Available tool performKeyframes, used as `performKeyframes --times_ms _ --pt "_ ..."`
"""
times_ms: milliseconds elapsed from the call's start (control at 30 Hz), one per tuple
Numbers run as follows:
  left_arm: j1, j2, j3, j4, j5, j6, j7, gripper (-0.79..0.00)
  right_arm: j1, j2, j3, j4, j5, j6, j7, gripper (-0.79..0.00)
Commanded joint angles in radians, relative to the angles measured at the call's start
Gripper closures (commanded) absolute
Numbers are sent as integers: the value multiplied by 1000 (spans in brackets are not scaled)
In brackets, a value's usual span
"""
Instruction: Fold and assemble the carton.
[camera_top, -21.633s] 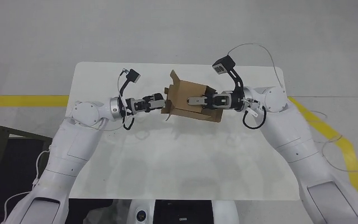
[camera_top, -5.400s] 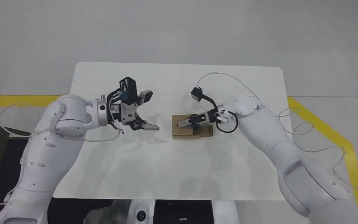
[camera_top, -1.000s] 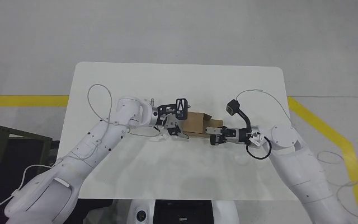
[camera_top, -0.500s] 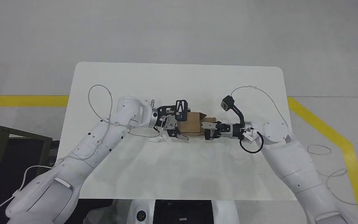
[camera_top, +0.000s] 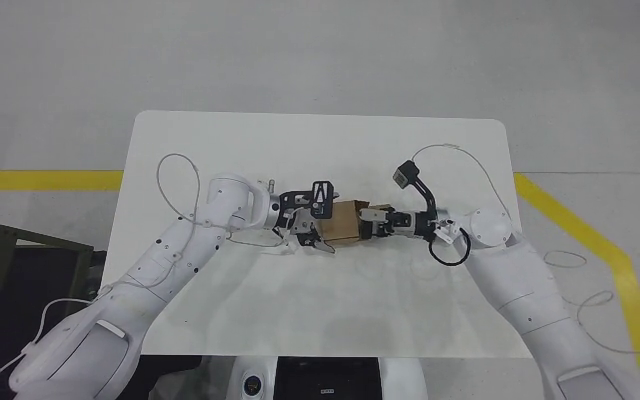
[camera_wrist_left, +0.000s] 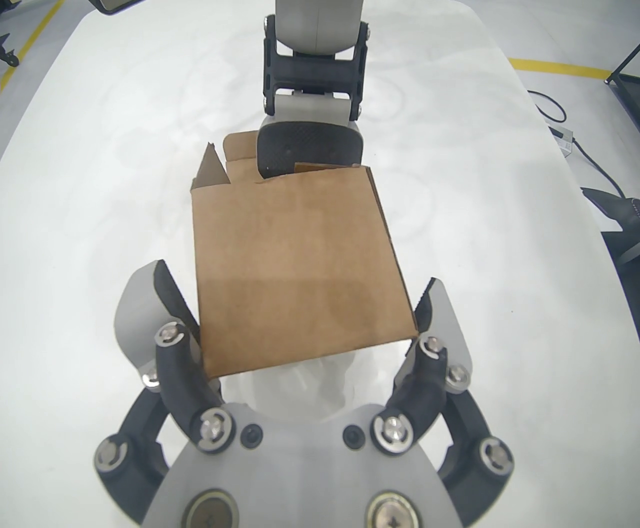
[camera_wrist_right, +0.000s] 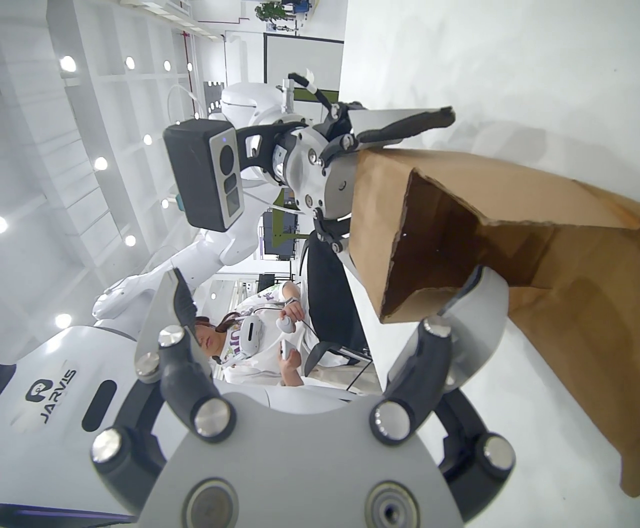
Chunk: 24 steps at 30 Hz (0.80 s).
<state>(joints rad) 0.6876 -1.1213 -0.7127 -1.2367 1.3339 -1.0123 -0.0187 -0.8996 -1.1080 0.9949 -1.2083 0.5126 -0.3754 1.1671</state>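
A brown carton (camera_top: 347, 222) stands opened out as a hollow box at the middle of the white table, one end gaping open. My left gripper (camera_wrist_left: 295, 285) is open at the closed end of the carton (camera_wrist_left: 295, 260), one finger (camera_wrist_left: 150, 300) against each long edge. My right gripper (camera_wrist_right: 327, 285) is open at the gaping end of the carton (camera_wrist_right: 500, 200). One of its fingers (camera_wrist_right: 480, 300) reaches into the opening under a flap, and the other stays outside. In the top view the left gripper (camera_top: 318, 232) and the right gripper (camera_top: 372, 220) face each other across the carton.
The white table (camera_top: 300, 140) has bare surface on every side of the carton. Loose cables loop from both wrists, one over the table on the left (camera_top: 170, 175) and one on the right (camera_top: 450, 150). A yellow floor line (camera_top: 60, 180) runs past the table.
My right gripper was already at the carton, closed, and has now opened at its open end. The left gripper has stayed at the other end.
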Motion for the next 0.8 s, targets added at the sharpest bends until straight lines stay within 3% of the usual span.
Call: performKeyframes --times_ms 0,467,767 --pt "3 1 -1 0 2 0 1 -785 10 -6 -12 10 17 -13 11 -785" --pt "-6 16 22 5 33 0 51 -785 80 -50 -83 151 108 -94 115 -785" --pt "-14 24 29 20 25 0 61 -785 84 -26 -7 171 88 -101 177 -785"
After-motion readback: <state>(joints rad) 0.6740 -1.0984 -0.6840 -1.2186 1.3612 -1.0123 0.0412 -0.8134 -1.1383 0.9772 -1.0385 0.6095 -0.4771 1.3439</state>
